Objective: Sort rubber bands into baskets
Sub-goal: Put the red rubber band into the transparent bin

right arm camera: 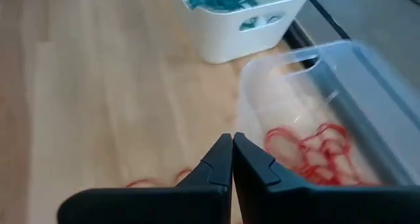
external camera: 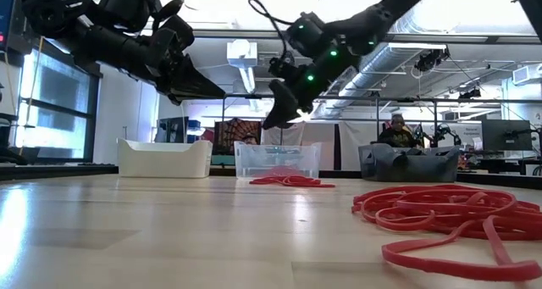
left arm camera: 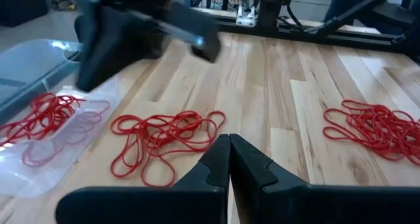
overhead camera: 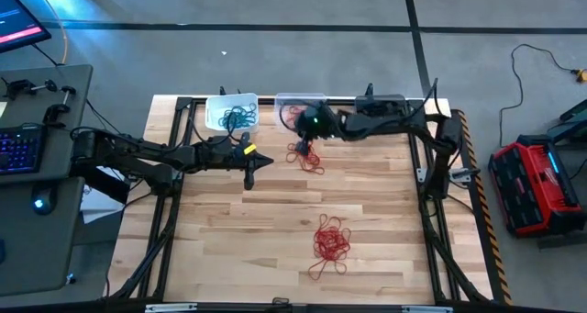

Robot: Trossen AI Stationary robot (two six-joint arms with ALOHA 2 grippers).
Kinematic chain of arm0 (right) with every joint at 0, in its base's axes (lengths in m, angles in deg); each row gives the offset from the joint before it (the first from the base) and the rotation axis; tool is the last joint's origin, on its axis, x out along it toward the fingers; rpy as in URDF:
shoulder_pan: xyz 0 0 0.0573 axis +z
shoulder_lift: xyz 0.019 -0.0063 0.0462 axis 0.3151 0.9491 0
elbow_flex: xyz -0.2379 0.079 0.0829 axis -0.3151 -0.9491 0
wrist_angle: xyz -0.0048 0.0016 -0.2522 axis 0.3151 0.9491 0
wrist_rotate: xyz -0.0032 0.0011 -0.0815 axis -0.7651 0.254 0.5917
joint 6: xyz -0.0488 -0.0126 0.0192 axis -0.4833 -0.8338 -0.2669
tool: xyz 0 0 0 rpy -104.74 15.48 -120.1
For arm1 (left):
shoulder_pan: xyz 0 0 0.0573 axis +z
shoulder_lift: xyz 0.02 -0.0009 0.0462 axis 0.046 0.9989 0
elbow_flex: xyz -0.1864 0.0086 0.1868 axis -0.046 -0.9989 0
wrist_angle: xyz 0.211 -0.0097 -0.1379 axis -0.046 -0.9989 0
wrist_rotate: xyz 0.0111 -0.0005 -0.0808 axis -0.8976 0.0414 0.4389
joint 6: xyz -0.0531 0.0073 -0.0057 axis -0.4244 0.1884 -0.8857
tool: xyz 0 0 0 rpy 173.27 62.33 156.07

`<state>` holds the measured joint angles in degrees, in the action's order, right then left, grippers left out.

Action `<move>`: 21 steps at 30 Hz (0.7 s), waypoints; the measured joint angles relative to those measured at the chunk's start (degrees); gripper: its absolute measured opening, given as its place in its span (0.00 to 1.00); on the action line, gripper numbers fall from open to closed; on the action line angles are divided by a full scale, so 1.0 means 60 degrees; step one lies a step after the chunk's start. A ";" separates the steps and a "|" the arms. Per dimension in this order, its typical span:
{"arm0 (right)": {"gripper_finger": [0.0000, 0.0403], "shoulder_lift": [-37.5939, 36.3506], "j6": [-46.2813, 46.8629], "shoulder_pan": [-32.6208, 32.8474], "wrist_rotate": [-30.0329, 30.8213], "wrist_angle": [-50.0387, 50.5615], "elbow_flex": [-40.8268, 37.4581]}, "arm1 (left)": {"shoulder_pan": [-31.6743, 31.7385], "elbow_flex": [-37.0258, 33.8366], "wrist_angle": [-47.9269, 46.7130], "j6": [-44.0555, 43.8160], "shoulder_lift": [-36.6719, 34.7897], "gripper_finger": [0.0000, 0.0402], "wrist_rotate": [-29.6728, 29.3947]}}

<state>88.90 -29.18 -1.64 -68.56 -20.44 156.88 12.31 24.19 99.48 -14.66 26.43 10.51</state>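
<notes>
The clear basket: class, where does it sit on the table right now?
In the high view the clear basket sits at the table's far edge, between the white basket on its left and the dark grey basket on its right, with the right gripper just beside it.

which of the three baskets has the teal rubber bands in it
The white basket, at the left end of the row, holds the teal rubber bands. The clear basket beside it holds red bands, and the dark grey one shows none.

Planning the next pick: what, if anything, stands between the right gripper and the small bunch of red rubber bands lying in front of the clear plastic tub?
Nothing visible. The right gripper hangs shut above bare wood near the small bunch of red rubber bands, beside the clear plastic tub.
</notes>
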 joint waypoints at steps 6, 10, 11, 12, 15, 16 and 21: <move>0.00 -0.0985 0.0782 0.0894 0.0748 -0.1088 -0.1930 | 0.0000 0.0000 -0.0097 -0.0039 0.0000 0.00 0.0000; 0.00 -0.1777 0.1323 0.1563 0.1507 -0.1277 -0.2926 | 0.0000 0.0000 -0.0087 -0.0066 0.0000 0.00 0.0000; 0.00 -0.1923 0.1514 0.1726 0.1652 -0.1299 -0.3151 | 0.0000 0.0000 -0.0098 -0.0066 0.0000 0.00 0.0000; 0.00 -0.2085 0.1701 0.1888 0.1715 -0.1408 -0.3343 | 0.0000 0.0000 -0.0093 -0.0066 0.0000 0.00 0.0000; 0.00 -0.2547 0.2248 0.2280 0.1757 -0.1552 -0.3851 | 0.0000 0.0000 -0.0082 -0.0066 0.0000 0.00 0.0002; 0.00 -0.2620 0.2402 0.2381 0.1756 -0.1554 -0.4014 | 0.0000 0.0000 -0.0092 -0.0069 0.0000 0.00 0.0001; 0.00 -0.2743 0.3071 0.2553 0.1786 -0.1511 -0.4660 | 0.0000 0.0000 -0.0080 -0.0069 0.0000 0.00 0.0000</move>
<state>72.44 -10.75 13.68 -57.84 -29.50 128.92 12.31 24.19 99.00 -15.08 26.43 10.51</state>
